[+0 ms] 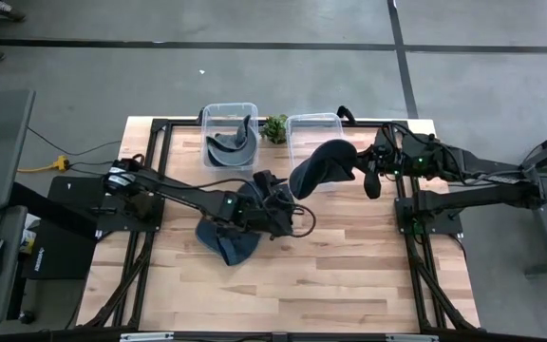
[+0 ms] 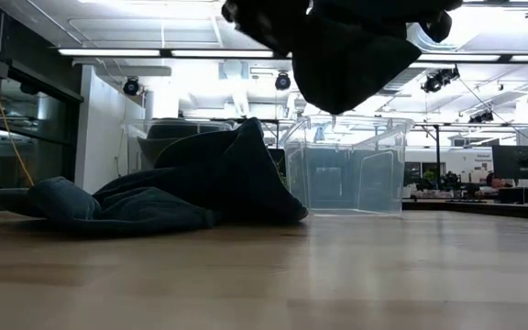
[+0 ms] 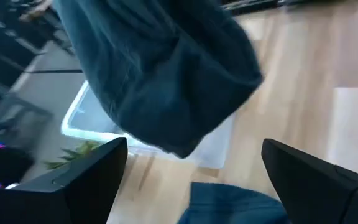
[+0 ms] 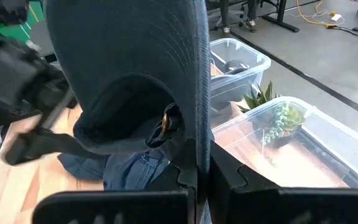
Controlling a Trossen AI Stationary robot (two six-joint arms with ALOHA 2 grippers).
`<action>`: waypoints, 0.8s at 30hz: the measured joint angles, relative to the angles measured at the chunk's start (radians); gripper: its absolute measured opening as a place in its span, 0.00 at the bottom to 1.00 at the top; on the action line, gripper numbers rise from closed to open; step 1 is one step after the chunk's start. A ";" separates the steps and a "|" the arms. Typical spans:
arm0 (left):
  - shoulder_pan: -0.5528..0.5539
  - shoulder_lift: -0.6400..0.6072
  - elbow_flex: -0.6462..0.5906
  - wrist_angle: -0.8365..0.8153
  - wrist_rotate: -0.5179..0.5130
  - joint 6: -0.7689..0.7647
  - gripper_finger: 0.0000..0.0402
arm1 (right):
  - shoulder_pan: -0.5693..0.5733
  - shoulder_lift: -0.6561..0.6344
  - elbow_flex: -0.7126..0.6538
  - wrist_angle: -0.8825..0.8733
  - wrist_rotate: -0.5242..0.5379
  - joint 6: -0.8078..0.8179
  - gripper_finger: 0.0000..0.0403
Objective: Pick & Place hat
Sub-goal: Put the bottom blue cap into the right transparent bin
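High view: right gripper point(image 1: 357, 171) holds a dark hat point(image 1: 322, 167) aloft at the near edge of the empty clear bin point(image 1: 313, 126). Second bin point(image 1: 230, 122) already has one hat in it. Left gripper point(image 1: 275, 195) over the hat pile point(image 1: 228, 236) on the surface point(image 1: 349, 275).

Low view: carried hat hangs above the empty bin; pile beside it.

Left wrist: jaws spread wide, empty.

Right wrist: jaws pinched shut on the hat brim.

Judgement: midway. One hat binned, one in transit, pile count unclear. Two bins.
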 joint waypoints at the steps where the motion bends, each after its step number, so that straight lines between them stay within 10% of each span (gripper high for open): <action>1: 0.000 0.005 -0.003 -0.008 -0.027 0.001 0.92 | 0.000 0.000 0.000 0.000 -0.001 0.000 0.01; 24: 0.000 0.016 -0.003 0.260 -0.257 0.162 0.90 | 0.000 0.000 0.000 0.018 -0.006 -0.003 0.02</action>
